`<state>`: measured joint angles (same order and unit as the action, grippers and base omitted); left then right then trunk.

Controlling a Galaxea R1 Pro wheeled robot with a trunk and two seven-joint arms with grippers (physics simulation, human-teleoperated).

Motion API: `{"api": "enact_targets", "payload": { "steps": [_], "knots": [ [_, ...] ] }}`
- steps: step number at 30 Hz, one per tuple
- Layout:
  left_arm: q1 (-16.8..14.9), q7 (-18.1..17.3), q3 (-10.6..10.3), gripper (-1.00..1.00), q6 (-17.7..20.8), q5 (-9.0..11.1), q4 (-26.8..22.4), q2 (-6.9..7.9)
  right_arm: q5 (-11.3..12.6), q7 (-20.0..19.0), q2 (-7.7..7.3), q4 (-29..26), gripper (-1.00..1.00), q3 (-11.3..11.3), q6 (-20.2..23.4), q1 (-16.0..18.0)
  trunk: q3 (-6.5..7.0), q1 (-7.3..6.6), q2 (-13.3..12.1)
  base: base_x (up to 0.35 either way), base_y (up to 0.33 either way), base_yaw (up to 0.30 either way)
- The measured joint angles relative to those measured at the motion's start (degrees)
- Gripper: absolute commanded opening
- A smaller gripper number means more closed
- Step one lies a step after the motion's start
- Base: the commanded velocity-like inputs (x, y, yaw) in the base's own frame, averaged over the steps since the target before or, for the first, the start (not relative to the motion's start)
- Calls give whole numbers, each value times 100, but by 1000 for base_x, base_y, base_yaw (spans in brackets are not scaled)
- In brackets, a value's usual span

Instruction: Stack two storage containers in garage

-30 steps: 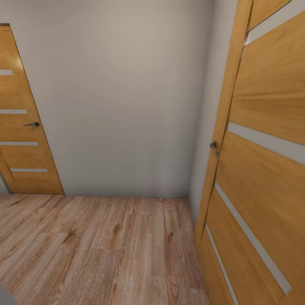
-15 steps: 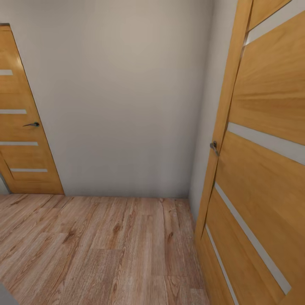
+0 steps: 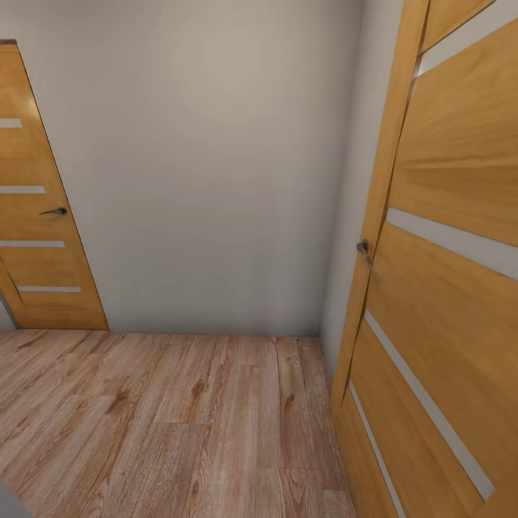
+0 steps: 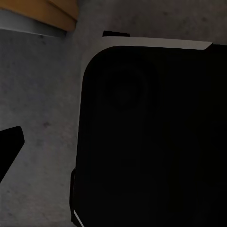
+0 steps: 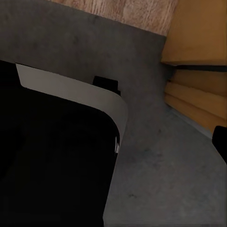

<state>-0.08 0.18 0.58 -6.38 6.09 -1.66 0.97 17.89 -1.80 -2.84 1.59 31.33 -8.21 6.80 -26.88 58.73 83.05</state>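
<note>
At the edge of the left wrist view, the left gripper (image 4: 8, 149) appears as a single dark tapered tip. Its partner is out of frame, so I cannot tell how wide the fingers stand or whether they hold anything. Just beyond that tip lies the floor (image 4: 45, 94), flat dark grey and faintly mottled. To the side of the tip, a big black rounded body (image 4: 151, 137) with a pale grey rim stands on that floor. Farther past the finger, the bottom of an orange wooden panel (image 4: 52, 12) meets the grey surface above a light strip. The right gripper (image 5: 221, 142) likewise shows as one black tip at the frame's margin, so its opening and any load cannot be judged either. The same grey concrete-like floor spreads directly ahead of it, with another black body (image 5: 52, 161) edged in light grey across from the finger. Beyond the tip, stepped orange woodwork (image 5: 198, 94) rises from the floor, and farther still a band of light wood planks (image 5: 127, 12) begins where the grey ends. From the head view, plank flooring (image 3: 180, 424) runs forward to a plain pale wall (image 3: 208, 165). An orange door (image 3: 446, 288) with pale stripes and a metal handle (image 3: 364, 250) stands close at the right. A second matching door (image 3: 36, 216) sits far off at the left, with a dark lever handle (image 3: 54, 211).
</note>
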Motion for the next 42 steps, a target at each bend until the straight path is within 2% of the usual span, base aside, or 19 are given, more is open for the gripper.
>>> {"api": "enact_targets", "payload": {
  "steps": [17,27,34,42],
  "knots": [
    [0,9,3,100,0,1,0,0,-18,-62,-8,0,100,9,-14,0,0,0,0,4,0,0],
    [0,0,-5,100,0,-2,0,0,-11,-13,-1,0,100,2,-7,0,0,-3,1,256,0,0],
    [0,0,2,100,0,9,0,0,4,11,-6,0,100,1,-2,0,0,0,0,53,0,3],
    [0,7,3,100,0,10,0,0,6,13,-8,0,100,0,-13,0,0,0,0,2,0,162]
  ]
}}
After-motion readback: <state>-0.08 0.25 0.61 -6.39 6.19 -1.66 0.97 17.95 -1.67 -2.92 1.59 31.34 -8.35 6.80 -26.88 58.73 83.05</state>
